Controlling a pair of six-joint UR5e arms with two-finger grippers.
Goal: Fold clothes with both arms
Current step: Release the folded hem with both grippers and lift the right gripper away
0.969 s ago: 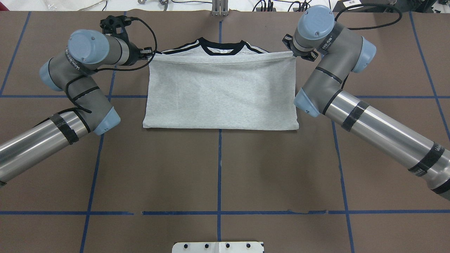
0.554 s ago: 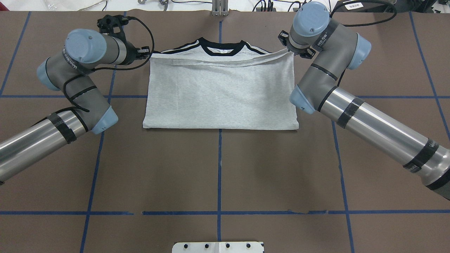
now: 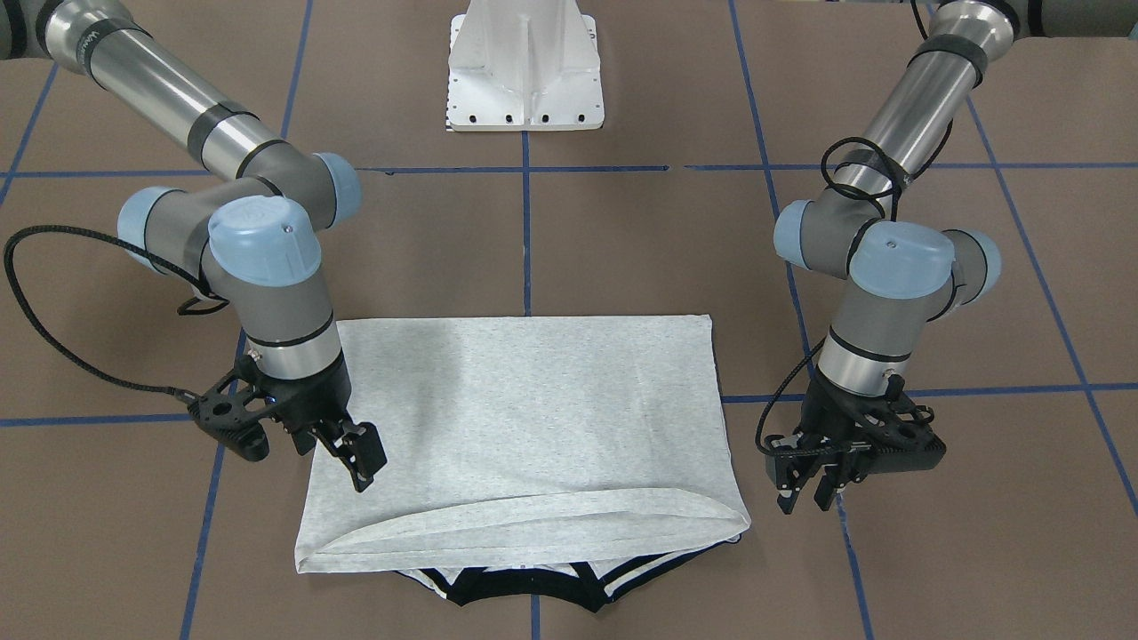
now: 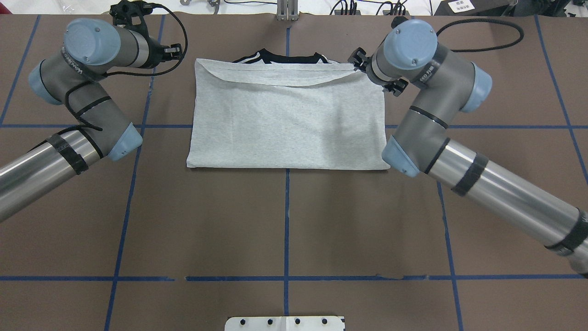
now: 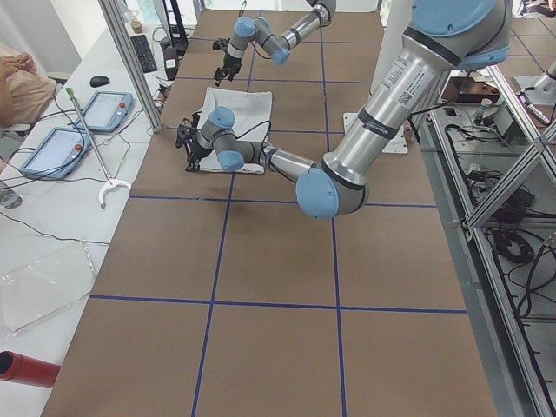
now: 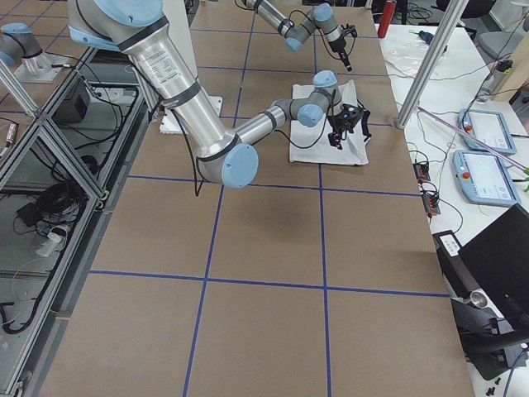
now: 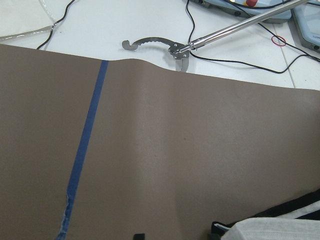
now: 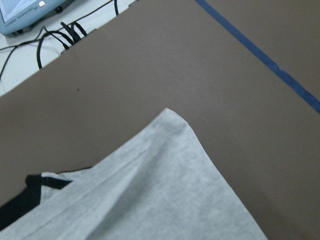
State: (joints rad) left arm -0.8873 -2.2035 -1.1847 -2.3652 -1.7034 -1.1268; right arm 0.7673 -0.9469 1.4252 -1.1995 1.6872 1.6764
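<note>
The grey T-shirt [image 4: 287,119] lies folded in half on the brown table, with its hem laid over the striped collar [image 4: 275,57] at the far edge. No print shows. My left gripper [image 4: 177,50] is open and empty, off the shirt's left corner; in the front view it [image 3: 813,493] hangs beside the cloth. My right gripper [image 4: 356,62] hovers over the shirt's far right corner and holds nothing. In the front view it [image 3: 360,458] is above the cloth. The right wrist view shows that corner [image 8: 172,125] lying flat.
The white pedestal [image 3: 526,67] stands at the robot's side of the table. Blue tape lines [image 4: 287,220] cross the brown surface. Beyond the far edge, a metal reach-grabber [image 7: 215,35] and cables lie on a white bench with tablets [image 5: 104,109].
Both grippers carried the hem further toward the collar and let it go. The hem now lies over the collar. The left gripper has drawn away to the left.
</note>
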